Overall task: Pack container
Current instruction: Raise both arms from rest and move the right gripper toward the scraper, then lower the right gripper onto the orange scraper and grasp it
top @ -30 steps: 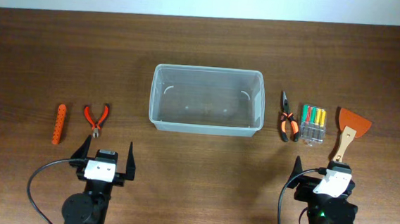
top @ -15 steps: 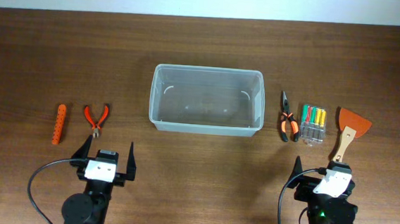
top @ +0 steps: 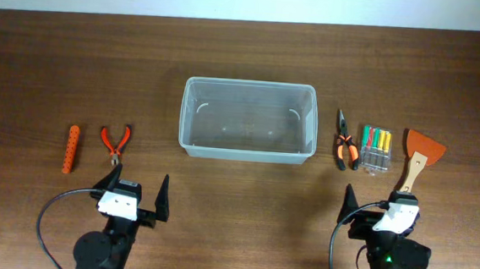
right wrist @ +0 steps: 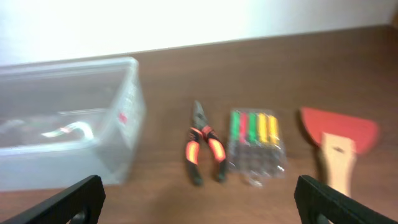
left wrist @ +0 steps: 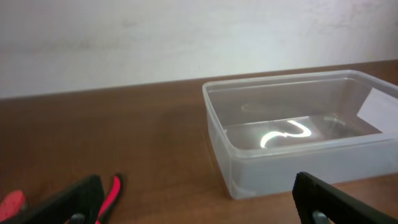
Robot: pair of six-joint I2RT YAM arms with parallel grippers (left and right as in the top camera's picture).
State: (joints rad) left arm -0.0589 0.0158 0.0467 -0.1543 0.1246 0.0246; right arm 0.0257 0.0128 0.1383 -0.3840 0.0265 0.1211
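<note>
Both arms have just stirred: the left gripper (top: 138,183) has swung slightly rightward and the right gripper (top: 376,200) slightly leftward, each spread wide and empty. Packing hasn't begun. The container (top: 247,154) sits empty mid-table, with the needle-nose pliers (top: 344,143) lying just to its right.

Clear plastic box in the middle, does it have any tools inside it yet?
No, the clear rectangular plastic container shows only its bare bottom from overhead, with nothing lying in it.
</note>
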